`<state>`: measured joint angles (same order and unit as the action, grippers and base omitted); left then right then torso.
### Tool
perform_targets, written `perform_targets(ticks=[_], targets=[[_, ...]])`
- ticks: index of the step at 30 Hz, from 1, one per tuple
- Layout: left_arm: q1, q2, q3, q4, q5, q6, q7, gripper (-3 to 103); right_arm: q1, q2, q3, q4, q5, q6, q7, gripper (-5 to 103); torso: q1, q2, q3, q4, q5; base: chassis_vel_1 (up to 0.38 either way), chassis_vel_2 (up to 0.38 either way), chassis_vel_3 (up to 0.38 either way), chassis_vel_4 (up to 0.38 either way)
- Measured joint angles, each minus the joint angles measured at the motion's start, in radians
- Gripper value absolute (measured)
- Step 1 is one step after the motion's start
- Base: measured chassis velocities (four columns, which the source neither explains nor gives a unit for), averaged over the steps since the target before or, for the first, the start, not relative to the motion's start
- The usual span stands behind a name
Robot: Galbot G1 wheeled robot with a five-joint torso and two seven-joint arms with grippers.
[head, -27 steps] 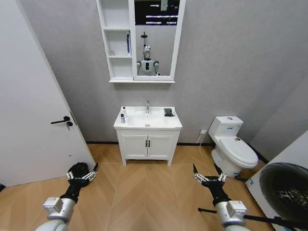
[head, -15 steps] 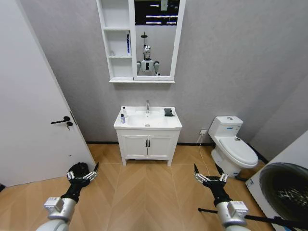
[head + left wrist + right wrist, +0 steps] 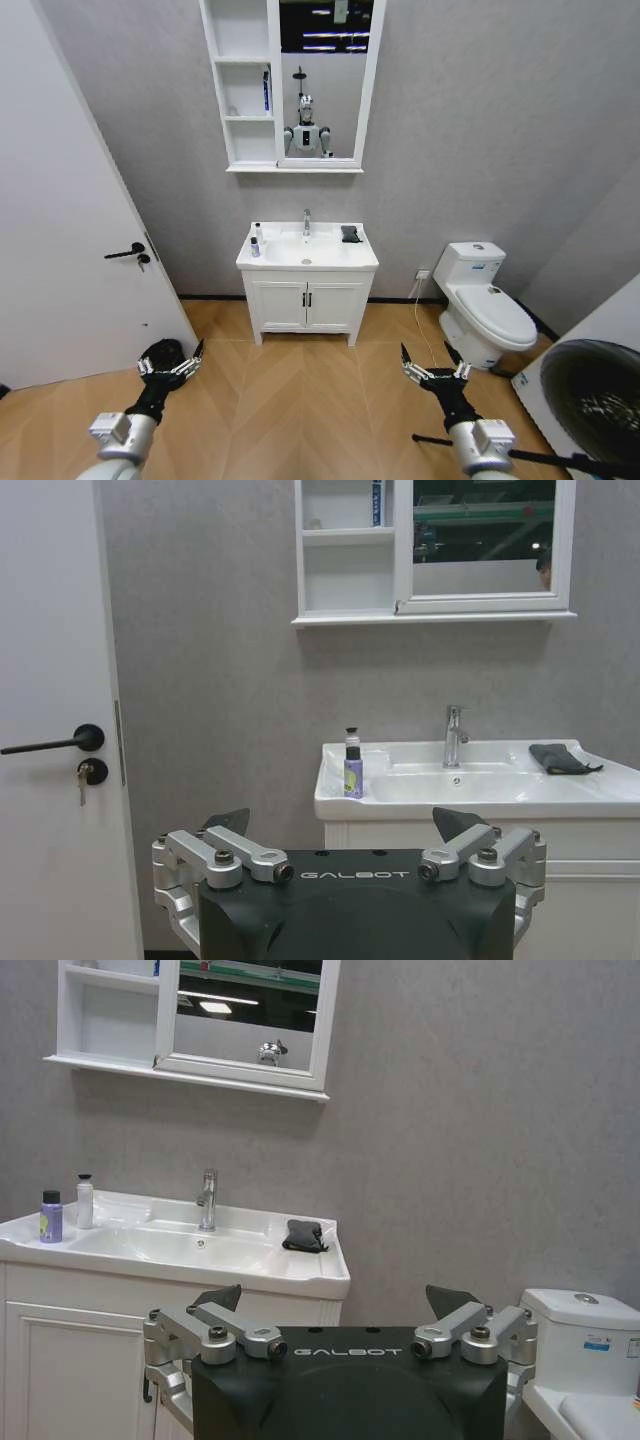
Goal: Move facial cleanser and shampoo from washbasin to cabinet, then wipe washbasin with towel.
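Observation:
The white washbasin (image 3: 308, 263) stands against the far wall, well ahead of me. On its left rim stand a small purple bottle (image 3: 254, 247) and a white bottle (image 3: 258, 231); which is the facial cleanser and which the shampoo I cannot tell. The black towel (image 3: 350, 233) lies folded on the right rim. Above hangs the cabinet (image 3: 246, 130), with a blue item on its middle shelf. My left gripper (image 3: 170, 360) and right gripper (image 3: 430, 365) are held open and empty, pointing forward. The wrist views show the bottles (image 3: 352, 770) (image 3: 50, 1217) and the towel (image 3: 560, 758) (image 3: 303, 1235) beyond the open grippers (image 3: 345, 825) (image 3: 335, 1300).
A white door (image 3: 60, 250) with a black handle is at the left. A toilet (image 3: 485, 305) stands right of the vanity, and a washing machine drum (image 3: 595, 385) is at the near right. Open wooden floor (image 3: 300, 400) lies between me and the vanity.

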<state>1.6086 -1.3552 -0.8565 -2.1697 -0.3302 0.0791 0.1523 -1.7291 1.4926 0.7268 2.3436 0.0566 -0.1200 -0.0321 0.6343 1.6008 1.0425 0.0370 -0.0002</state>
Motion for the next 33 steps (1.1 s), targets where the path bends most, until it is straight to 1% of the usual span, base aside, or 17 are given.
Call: perform_targets(ticks=[2,6,12,14,17,20,21,23,24,26,27,28,29,30,31,32,33], targets=[[0.0,0.0,-0.002,0.001,0.0,-0.001,0.0,100,0.0,0.0,0.001,-0.001,0.001,0.001,0.0,100,0.0,0.0,0.0,0.0002,0.0002,-0.156,0.177,0.173,-0.19],[0.0,0.0,-0.007,0.002,-0.001,-0.003,0.001,100,-0.001,0.0,0.005,-0.005,0.004,0.009,0.0,100,0.0,0.0,0.0,-0.0003,0.0002,-0.231,0.2,0.226,-0.198],[0.0,-0.003,-0.006,0.003,-0.001,-0.003,0.001,100,-0.004,0.001,0.005,-0.01,0.004,0.016,0.001,100,0.0,0.0,0.0,0.0001,0.0002,-0.258,0.251,0.262,-0.259],[0.0,-0.004,-0.003,0.004,-0.001,-0.003,0.001,100,-0.007,0.001,0.005,-0.011,0.004,0.017,0.002,100,0.0,0.0,0.0,-0.0004,0.0,-0.262,0.273,0.274,-0.298],[-0.001,-0.007,-0.001,0.006,0.0,-0.003,0.001,100,-0.012,0.0,0.006,-0.014,0.004,0.021,0.002,100,0.001,0.0,0.0,0.0002,0.0005,-0.316,0.325,0.31,-0.328],[-0.001,-0.008,0.0,0.008,0.001,-0.003,0.001,100,-0.016,0.001,0.007,-0.016,0.004,0.026,0.002,100,0.0,0.0,0.0,-0.0005,-0.0004,-0.344,0.343,0.348,-0.367],[-0.001,-0.008,0.0,0.01,0.001,-0.005,0.001,100,-0.015,0.001,0.007,-0.018,0.004,0.027,0.002,100,0.0,0.0,0.0,0.0004,0.0006,-0.35,0.359,0.341,-0.378],[-0.001,-0.008,0.0,0.011,0.001,-0.006,0.001,100,-0.015,0.001,0.006,-0.019,0.004,0.028,0.002,100,0.001,0.0,0.0,0.0003,0.0006,-0.35,0.373,0.364,-0.358],[-0.001,-0.008,0.0,0.012,0.001,-0.006,0.001,100,-0.015,0.002,0.005,-0.019,0.003,0.028,0.002,100,0.001,0.0,0.0,-0.0002,-0.0006,-0.418,0.373,0.404,-0.386],[-0.001,-0.009,0.0,0.014,0.001,-0.007,0.002,100,-0.014,0.003,0.003,-0.019,0.002,0.028,0.002,100,0.0,0.0,0.0,-0.0005,-0.0002,-0.382,0.375,0.404,-0.37],[-0.001,-0.009,0.0,0.015,0.001,-0.008,0.002,100,-0.012,0.003,0.001,-0.02,0.001,0.028,0.002,100,0.001,0.0,0.0,0.001,0.0014,-0.382,0.361,0.357,-0.37],[-0.001,-0.01,0.001,0.016,0.001,-0.009,0.002,100,-0.012,0.004,0.001,-0.021,-0.001,0.028,0.002,100,0.001,-0.001,0.0,0.0001,0.0006,-0.345,0.361,0.357,-0.346],[-0.001,-0.011,0.001,0.019,0.001,-0.009,0.002,100,-0.012,0.004,0.0,-0.021,-0.002,0.028,0.002,100,0.001,0.0,0.0,-0.0006,-0.0012,-0.395,0.326,0.357,-0.349],[-0.001,-0.011,0.001,0.019,0.001,-0.009,0.002,100,-0.012,0.004,0.0,-0.021,-0.002,0.028,0.002,100,0.001,0.0,0.0,-0.0006,-0.0012,-0.395,0.326,0.357,-0.349],[-0.001,-0.012,0.001,0.02,0.001,-0.01,0.002,100,-0.012,0.004,0.0,-0.021,-0.003,0.028,0.002,100,0.0,0.0,0.0,-0.0008,-0.0009,-0.395,0.374,0.364,-0.349],[0.0,-0.014,0.001,0.021,0.001,-0.012,0.002,100,-0.011,0.004,-0.001,-0.022,-0.004,0.028,0.002,100,0.0,0.0,0.0,0.0008,0.0014,-0.337,0.374,0.325,-0.356],[0.0,-0.014,0.002,0.021,0.001,-0.012,0.002,100,-0.01,0.004,-0.001,-0.023,-0.005,0.028,0.003,100,0.001,0.0,0.0,0.0007,0.0013,-0.337,0.365,0.325,-0.356]])
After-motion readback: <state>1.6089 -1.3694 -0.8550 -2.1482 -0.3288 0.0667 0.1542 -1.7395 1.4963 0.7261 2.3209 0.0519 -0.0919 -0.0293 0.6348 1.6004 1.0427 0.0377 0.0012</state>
